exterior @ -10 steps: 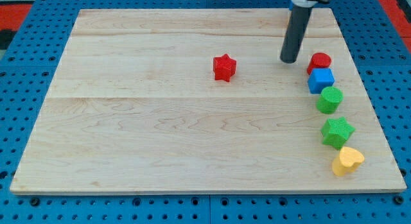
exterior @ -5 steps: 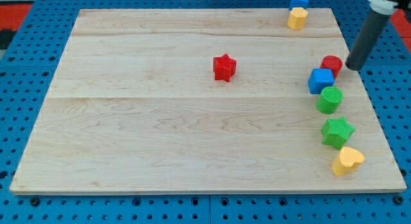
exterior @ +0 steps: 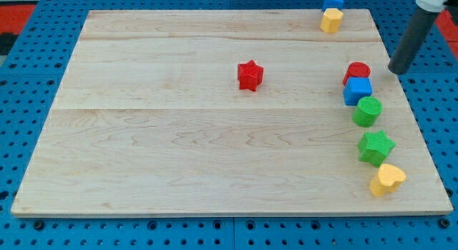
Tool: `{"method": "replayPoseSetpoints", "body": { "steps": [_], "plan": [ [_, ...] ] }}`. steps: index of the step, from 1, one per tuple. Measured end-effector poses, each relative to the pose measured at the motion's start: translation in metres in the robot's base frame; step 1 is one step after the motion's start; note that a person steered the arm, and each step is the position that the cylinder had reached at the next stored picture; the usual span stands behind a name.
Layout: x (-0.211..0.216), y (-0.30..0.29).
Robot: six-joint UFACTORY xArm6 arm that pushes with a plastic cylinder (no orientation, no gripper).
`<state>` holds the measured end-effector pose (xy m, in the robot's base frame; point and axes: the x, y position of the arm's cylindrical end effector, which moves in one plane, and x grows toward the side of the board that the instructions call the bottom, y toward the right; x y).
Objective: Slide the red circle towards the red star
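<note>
The red circle (exterior: 356,71) lies near the board's right edge, touching the top of a blue cube (exterior: 358,90). The red star (exterior: 250,75) sits near the board's middle, well to the left of the circle. My tip (exterior: 398,69) is at the right edge of the board, to the right of the red circle with a small gap between them. The rod rises toward the view's top right corner.
Below the blue cube runs a column: a green cylinder (exterior: 368,111), a green star (exterior: 376,147) and a yellow heart (exterior: 387,178). A yellow block (exterior: 330,21) and a blue block (exterior: 333,0) sit at the top edge. The wooden board (exterior: 179,150) lies on blue pegboard.
My tip swung from the left of the red circle round to its right. The red circle shifted right, then back left to above the blue cube. The red star stayed put.
</note>
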<state>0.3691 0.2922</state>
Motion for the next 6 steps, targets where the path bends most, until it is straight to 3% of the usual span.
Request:
{"method": "replayPoseSetpoints", "body": {
  "steps": [2, 6],
  "plan": [
    [0.014, -0.048],
    [-0.006, -0.161]
  ]
}}
